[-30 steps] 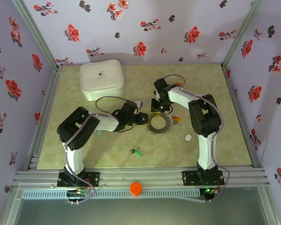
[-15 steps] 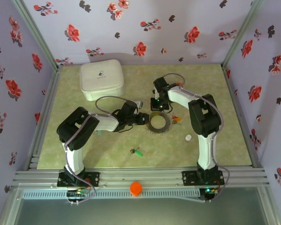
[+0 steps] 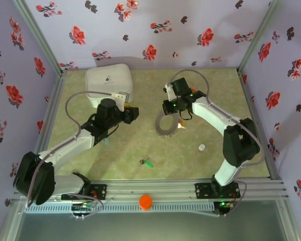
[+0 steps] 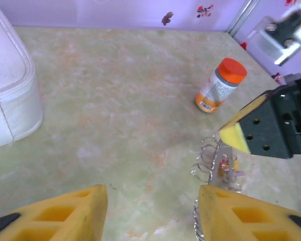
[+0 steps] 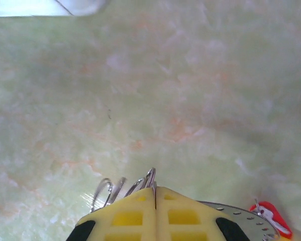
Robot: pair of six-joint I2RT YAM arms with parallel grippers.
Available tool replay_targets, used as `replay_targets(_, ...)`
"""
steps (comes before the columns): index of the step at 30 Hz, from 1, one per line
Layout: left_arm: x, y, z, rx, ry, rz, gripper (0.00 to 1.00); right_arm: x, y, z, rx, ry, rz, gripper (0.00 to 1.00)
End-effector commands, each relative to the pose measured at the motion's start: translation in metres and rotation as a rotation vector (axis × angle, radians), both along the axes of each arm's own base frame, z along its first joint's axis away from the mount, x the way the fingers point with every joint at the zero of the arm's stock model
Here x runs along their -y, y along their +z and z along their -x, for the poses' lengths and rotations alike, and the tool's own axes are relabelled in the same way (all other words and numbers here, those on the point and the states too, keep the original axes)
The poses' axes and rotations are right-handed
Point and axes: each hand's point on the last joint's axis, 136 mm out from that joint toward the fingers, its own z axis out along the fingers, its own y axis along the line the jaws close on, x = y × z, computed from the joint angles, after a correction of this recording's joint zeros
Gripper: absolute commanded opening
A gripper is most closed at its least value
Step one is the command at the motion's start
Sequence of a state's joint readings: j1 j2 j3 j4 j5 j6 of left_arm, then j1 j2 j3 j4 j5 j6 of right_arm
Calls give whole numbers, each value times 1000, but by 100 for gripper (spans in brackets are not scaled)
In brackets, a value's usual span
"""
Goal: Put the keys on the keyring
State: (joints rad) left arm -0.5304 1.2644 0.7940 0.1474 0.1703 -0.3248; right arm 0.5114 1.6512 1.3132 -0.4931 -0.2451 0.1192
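My right gripper (image 3: 171,115) is shut on the keyring (image 3: 163,129), a thin grey ring with wire loops along its edge, and holds it tilted above the table. In the right wrist view the closed fingertips (image 5: 155,191) pinch the ring's rim, with loops (image 5: 115,188) to their left. Red and yellow keys (image 3: 181,125) hang at the ring beside the gripper, and a red key head (image 5: 269,217) shows at the lower right. A green key (image 3: 147,162) lies alone on the table nearer the front. My left gripper (image 3: 133,114) stands open and empty, left of the ring (image 4: 210,160).
A white zipped case (image 3: 109,84) sits at the back left, close behind the left gripper. An orange-capped bottle (image 4: 220,85) stands beyond the ring. A small white round cap (image 3: 202,147) lies at the front right. Flowered walls enclose the table.
The left arm has pulled back from the ring toward the white case, its jaws now open. The right gripper has closed on the ring and tipped it up.
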Motion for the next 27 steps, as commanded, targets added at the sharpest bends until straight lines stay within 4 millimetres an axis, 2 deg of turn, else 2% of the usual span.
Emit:
replay_targets(1,7,37,-2,75,-132,1,43,-14,53,6,186,131,-58,0)
replay_targets(5,11,78,3,191,-222,-89,43,-24,89,17,282,238,-120,0)
replay_targets(8,15,106,10,298,-287,-141,42,-33,106,28,339,344,-134,0)
replay_targets(11,20,121,18,387,-349,-214,42,-40,120,42,417,447,-111,0)
replay_targets(14,32,116,27,414,-440,-300,42,-44,127,54,472,515,-93,0)
replay_targets(17,48,107,40,400,-551,-295,45,-42,130,59,486,534,-85,0)
replay_targets(20,65,102,68,311,-726,-187,60,-37,127,63,484,540,-65,0)
replay_targets(22,73,97,77,284,-784,-145,63,-34,124,67,481,550,-52,0)
replay_targets(24,78,86,79,280,-803,-133,72,-34,121,71,477,569,-50,0)
replay_targets(27,83,72,78,276,-824,-115,76,-35,120,79,483,601,-70,0)
